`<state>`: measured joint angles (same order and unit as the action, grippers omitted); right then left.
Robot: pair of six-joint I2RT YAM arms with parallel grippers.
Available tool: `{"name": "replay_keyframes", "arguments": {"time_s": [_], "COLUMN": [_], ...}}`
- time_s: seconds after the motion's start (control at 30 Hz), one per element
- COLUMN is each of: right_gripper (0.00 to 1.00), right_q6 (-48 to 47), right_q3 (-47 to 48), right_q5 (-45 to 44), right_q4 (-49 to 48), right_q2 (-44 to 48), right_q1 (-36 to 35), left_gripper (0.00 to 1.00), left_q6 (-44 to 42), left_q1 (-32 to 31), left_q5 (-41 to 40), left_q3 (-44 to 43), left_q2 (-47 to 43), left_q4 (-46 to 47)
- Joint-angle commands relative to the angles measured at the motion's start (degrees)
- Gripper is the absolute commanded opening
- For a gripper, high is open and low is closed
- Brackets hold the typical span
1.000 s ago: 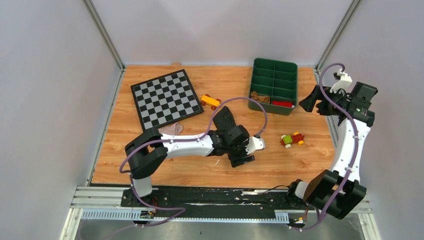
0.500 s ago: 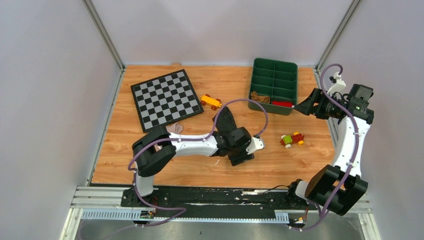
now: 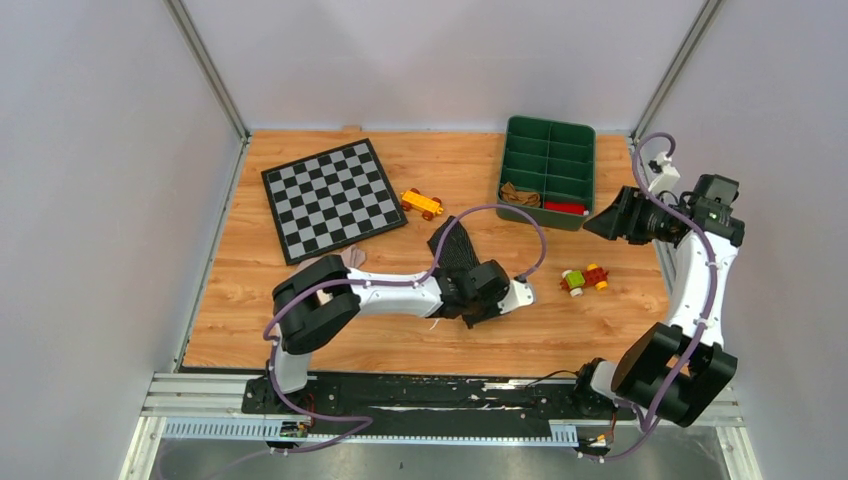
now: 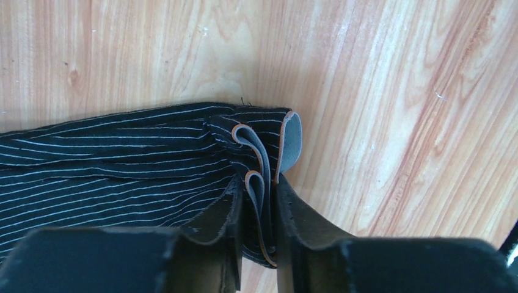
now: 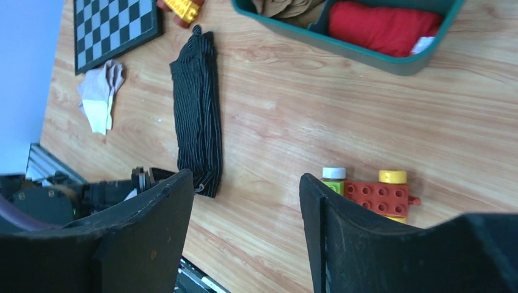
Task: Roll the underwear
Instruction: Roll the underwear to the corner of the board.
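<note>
The black pinstriped underwear (image 3: 452, 245) lies as a long folded strip on the wooden table. My left gripper (image 4: 259, 186) is at its near end, shut on the bunched folds of that hem (image 4: 269, 152). In the top view the left gripper (image 3: 472, 298) sits low on the table. A pale pink-beige underwear (image 3: 345, 258) lies crumpled by the mat's near corner. A tan-brown cloth (image 3: 518, 193) sits in a bin compartment. My right gripper (image 3: 603, 224) hangs open in the air at the right, with nothing between its fingers (image 5: 165, 226).
A checkerboard mat (image 3: 330, 195) lies at the back left, with an orange toy car (image 3: 421, 203) beside it. The green compartment bin (image 3: 548, 122) at the back right also holds a red cloth (image 5: 379, 27). A cluster of toy bricks (image 3: 585, 278) lies right of centre.
The left jaws have closed onto the end of the black underwear, and the left arm has shifted a little right. The right gripper has swung leftward and narrowed slightly.
</note>
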<state>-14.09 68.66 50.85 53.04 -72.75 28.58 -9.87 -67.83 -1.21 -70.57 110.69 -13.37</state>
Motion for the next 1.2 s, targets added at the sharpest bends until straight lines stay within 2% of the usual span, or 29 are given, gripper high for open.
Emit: {"name": "replay_keyframes", "arguments": {"time_s": [0.0, 0.17, 0.27, 0.4, 0.57, 0.63, 0.7, 0.83, 0.93, 1.17], "right_gripper": [0.63, 0.58, 0.58, 0.59, 0.72, 0.75, 0.75, 0.74, 0.72, 0.72], "right_q6": [-22.0, -44.4, -53.6, -63.7, -63.3, -61.9, -61.3, -57.0, -54.3, -56.1], "right_q3": [0.2, -3.4, -10.1, -18.4, -30.0, -33.8, -34.9, -33.3, -31.7, -30.8], "right_q5": [8.6, 2.4, -1.4, -5.6, -9.0, -11.3, -13.6, -15.3, -15.5, -14.0], "right_q4": [9.5, 18.5, 18.5, 15.3, -4.4, -12.5, -17.2, -22.9, -25.7, -26.0], "right_q2": [-0.6, -0.8, 1.3, 6.1, 16.7, 17.9, 15.4, 8.0, 4.3, -0.5], "right_q1": [-2.6, -13.9, -20.5, -28.9, -39.6, -44.5, -50.0, -55.3, -56.6, -60.1], "left_gripper": [0.22, 0.18, 0.19, 0.19, 0.20, 0.21, 0.21, 0.26, 0.26, 0.27], "left_q6": [-0.4, 1.5, 1.4, 4.7, 4.0, 3.9, 4.1, 3.8, 3.4, 4.0], "left_q1": [3.2, 11.6, 15.6, 18.2, 20.2, 21.2, 22.0, 22.8, 22.8, 22.8], "left_q5": [8.8, 29.1, 46.7, 58.3, 62.9, 63.3, 63.4, 62.7, 62.2, 62.2], "left_q3": [1.6, 0.9, -0.1, -3.5, -7.4, -8.3, -8.4, -8.7, -8.8, -9.6], "left_q2": [0.1, -0.2, 1.6, 5.9, 11.3, 13.0, 14.1, 15.3, 15.3, 16.6], "left_q4": [-3.9, -4.7, -5.1, -7.2, -11.1, -11.7, -11.4, -11.7, -11.8, -11.7]}}
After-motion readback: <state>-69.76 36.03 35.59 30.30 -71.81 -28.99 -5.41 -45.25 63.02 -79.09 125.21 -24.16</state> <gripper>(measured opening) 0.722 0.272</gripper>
